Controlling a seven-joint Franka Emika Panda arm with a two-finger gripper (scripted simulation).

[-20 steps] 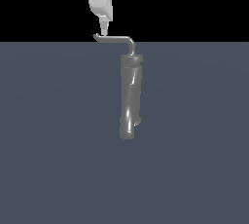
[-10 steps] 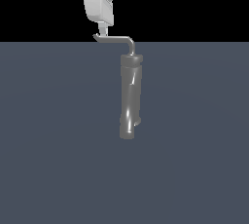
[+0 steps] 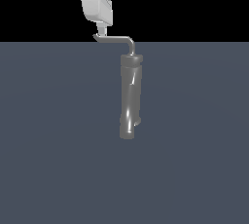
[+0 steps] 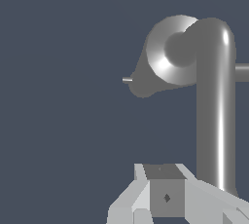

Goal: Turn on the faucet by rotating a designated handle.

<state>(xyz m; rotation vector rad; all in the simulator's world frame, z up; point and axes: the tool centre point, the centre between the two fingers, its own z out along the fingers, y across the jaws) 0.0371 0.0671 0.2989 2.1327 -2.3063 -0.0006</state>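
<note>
Scene: a flat blue-grey floor point(image 3: 53, 145) fills the lower part of the exterior view, with black background above it.
Faucet point(image 3: 130, 96): a thick, glossy grey tube, slightly bent, standing near the centre of the exterior view; a darker cap sits on its top end.
Handle point(image 3: 116, 38): a thin grey rod rising from the cap, bending toward the exterior view's left and ending in a small hooked tip in the upper middle of the frame.
Gripper point(image 3: 101, 29): white, hanging down from the top edge of the exterior view, its tip right at the handle's hooked end.
Gripper opening: cannot tell how far apart the fingers are, nor whether they actually clasp the rod.
</note>
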